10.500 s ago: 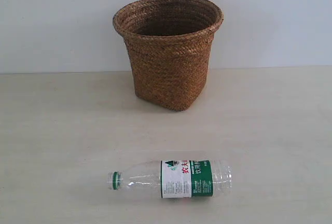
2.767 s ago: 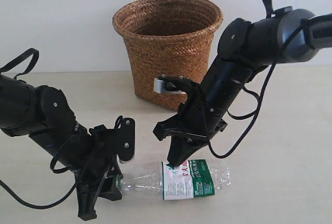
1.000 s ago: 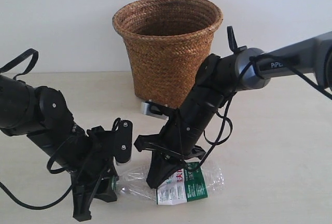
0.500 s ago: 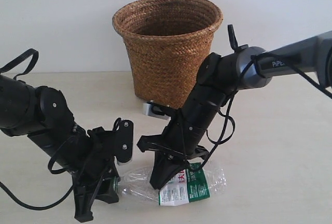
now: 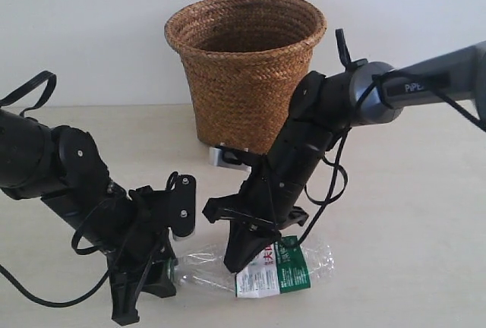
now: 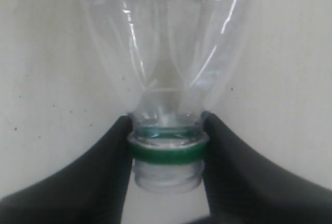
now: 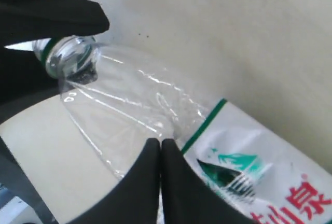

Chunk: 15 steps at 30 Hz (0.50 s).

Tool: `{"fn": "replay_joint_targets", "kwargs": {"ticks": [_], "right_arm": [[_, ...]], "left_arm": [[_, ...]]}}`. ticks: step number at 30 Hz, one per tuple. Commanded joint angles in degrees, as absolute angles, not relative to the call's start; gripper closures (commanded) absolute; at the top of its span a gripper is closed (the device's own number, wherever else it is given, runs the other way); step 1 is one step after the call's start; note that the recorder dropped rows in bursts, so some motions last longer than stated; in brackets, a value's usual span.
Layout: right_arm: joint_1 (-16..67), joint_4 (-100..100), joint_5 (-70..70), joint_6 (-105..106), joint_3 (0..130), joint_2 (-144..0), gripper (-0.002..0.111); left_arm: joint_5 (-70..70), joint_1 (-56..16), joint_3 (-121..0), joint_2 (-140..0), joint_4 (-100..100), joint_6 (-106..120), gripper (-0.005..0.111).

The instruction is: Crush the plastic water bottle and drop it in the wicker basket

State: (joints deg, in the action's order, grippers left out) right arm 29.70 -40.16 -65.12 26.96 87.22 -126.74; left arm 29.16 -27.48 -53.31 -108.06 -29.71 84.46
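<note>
— Where is your bottle [image 5: 262, 267] lying?
— On its side on the table [image 5: 410, 214], in front of the basket [image 5: 247, 108] and apart from it, with its neck toward your left arm

— What has your left gripper [image 6: 166, 146] got?
— The neck. Its jaws are narrow, with one finger [image 6: 104, 162] pressed on each side at the green ring [image 6: 155, 154]. The mouth of the bottle is open

— And your right gripper [image 7: 160, 149]?
— Its jaws are closed together with no gap showing, the tips against the clear wall just beside the label [image 7: 249, 177]. Creases in the plastic run to that spot. You can't tell whether any plastic is caught between the tips

— The basket?
— Upright at the back of the table, its round rim uppermost
</note>
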Motion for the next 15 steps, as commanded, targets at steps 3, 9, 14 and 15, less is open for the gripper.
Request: {"fn": "replay_joint_targets", "kwargs": {"ticks": [3, 9, 14, 15], "right_arm": [[29.71, -37.11, -65.99, 29.02, 86.44, -116.26, 0.108], [29.71, -35.22, -68.46, 29.71, 86.3, -108.6, 0.108], [29.71, -26.75, -68.64, 28.81, 82.47, -103.6, 0.108], [29.61, -25.06, -68.53, 28.57, 81.78, -102.93, 0.108]], "left_arm": [[28.92, -27.87, -53.49, -107.93, -30.1, 83.37, 0.102], [29.03, -27.87, -53.49, -107.93, -30.11, 83.37, 0.102], [28.93, -27.87, -53.49, -107.81, -30.11, 83.16, 0.102], [29.55, -27.87, -53.49, -107.35, -30.11, 83.16, 0.102]]}}
